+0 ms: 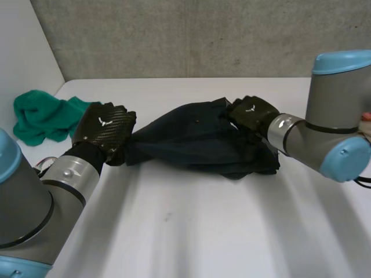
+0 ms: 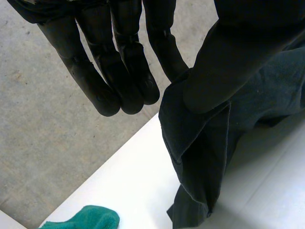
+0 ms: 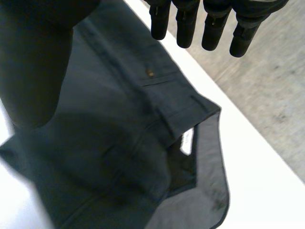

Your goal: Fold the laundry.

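A dark navy garment [image 1: 197, 139] lies bunched across the middle of the white table [image 1: 191, 231]. My left hand [image 1: 104, 130] is at its left end. In the left wrist view the cloth [image 2: 200, 143] hangs pinched between the thumb and the straight fingers [image 2: 114, 71]. My right hand [image 1: 252, 113] hovers over the garment's right end. In the right wrist view its fingers [image 3: 212, 24] are straight above the cloth [image 3: 109, 143], and nothing is gripped. A small button [image 3: 150, 73] and a white label [image 3: 187, 141] show near the waistband.
A crumpled green cloth [image 1: 43, 116] lies at the table's far left corner, beyond my left hand, and shows again past the garment in the left wrist view [image 2: 86, 218]. A grey concrete wall [image 1: 191, 35] stands behind the table's far edge.
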### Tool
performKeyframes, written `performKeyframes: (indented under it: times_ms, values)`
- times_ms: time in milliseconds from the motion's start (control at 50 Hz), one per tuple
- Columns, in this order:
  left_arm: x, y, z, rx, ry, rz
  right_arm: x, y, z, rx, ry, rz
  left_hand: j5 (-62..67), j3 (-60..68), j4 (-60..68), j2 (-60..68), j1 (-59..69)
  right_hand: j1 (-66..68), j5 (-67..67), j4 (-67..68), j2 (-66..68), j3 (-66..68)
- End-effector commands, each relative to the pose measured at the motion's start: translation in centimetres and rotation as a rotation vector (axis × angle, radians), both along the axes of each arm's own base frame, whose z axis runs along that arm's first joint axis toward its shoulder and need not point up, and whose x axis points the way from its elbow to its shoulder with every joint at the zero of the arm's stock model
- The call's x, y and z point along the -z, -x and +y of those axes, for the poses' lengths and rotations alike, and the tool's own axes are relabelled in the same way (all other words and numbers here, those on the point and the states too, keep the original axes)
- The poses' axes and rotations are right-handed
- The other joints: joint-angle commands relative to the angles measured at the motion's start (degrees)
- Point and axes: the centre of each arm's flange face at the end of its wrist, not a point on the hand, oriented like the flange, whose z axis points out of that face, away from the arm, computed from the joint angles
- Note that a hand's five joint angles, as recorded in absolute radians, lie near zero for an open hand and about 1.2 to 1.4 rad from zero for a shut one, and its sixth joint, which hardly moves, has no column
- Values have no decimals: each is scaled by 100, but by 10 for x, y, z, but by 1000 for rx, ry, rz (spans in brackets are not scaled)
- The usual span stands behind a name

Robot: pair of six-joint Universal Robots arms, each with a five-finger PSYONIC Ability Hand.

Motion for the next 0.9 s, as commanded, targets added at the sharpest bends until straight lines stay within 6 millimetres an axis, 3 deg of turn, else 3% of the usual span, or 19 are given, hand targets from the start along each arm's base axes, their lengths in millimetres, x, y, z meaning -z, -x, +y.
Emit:
performKeyframes:
  times_ms: [20,140,400,440,480,520,540,600,620,680,700,760,780,840,860,900]
  values:
    - [-4,-1,3,6,-27,6,3,-17,-23,0,125,-59,1401,1213,1128,1156,1605,15,62,160,135,142]
    - [-1,-2,3,14,-37,-2,19,-22,-42,-14,109,-56,1401,1213,1128,1156,1605,1194,1241,1339,1314,1321]
    - [-5,-6,-12,3,-20,9,88,-17,-58,-75,-46,94,1401,1213,1128,1156,1605,1934,1981,2078,2054,2061]
    - [-4,-5,-14,5,-21,8,89,-17,-60,-75,-34,101,1401,1213,1128,1156,1605,2905,2952,3050,3025,3032]
    - [-5,-4,-17,6,-16,9,83,-19,-63,-71,5,90,1401,1213,1128,1156,1605,6665,6712,6810,6785,6792]
    - [-8,-3,-18,5,-8,13,73,-20,-66,-65,37,68,1401,1213,1128,1156,1605,6682,6729,6826,6802,6809]
    - [-11,-3,-20,2,4,16,56,-19,-68,-46,72,37,1401,1213,1128,1156,1605,6682,6729,6826,6802,6809]
    - [-18,-2,-23,-1,25,25,30,-17,-65,-28,109,0,1401,1213,1128,1156,1605,6682,6729,6826,6802,6809]
    - [-23,-2,-25,-5,43,31,11,-14,-60,-22,140,-20,1401,1213,1128,1156,1605,6682,6729,6826,6802,6809]
    - [-35,-2,-30,-13,79,48,-24,-8,-53,-10,221,-59,1401,1213,1128,1156,1605,6682,6729,6826,6802,6809]
    - [-46,-2,-32,-20,110,61,-46,-4,-49,-1,289,-87,1401,1213,1128,1156,1605,6682,6729,6826,6802,6809]
    - [-66,-4,-34,-32,169,90,-79,5,-41,24,384,-133,1401,1213,1128,1156,1605,6682,6729,6826,6802,6809]
    - [-81,-5,-35,-41,208,112,-99,12,-36,48,438,-156,1401,1213,1128,1156,1605,6682,6729,6826,6802,6809]
    - [-103,-9,-36,-57,271,141,-131,23,-27,88,512,-190,1401,1213,1128,1156,1605,6682,6729,6826,6802,6809]
    - [-120,-11,-35,-68,318,163,-150,29,-20,103,548,-209,1401,1213,1128,1156,1605,6682,6729,6826,6802,6809]
    - [-139,-15,-34,-81,374,189,-169,33,-10,106,584,-231,1401,1213,1128,1156,1605,6682,6729,6826,6802,6809]
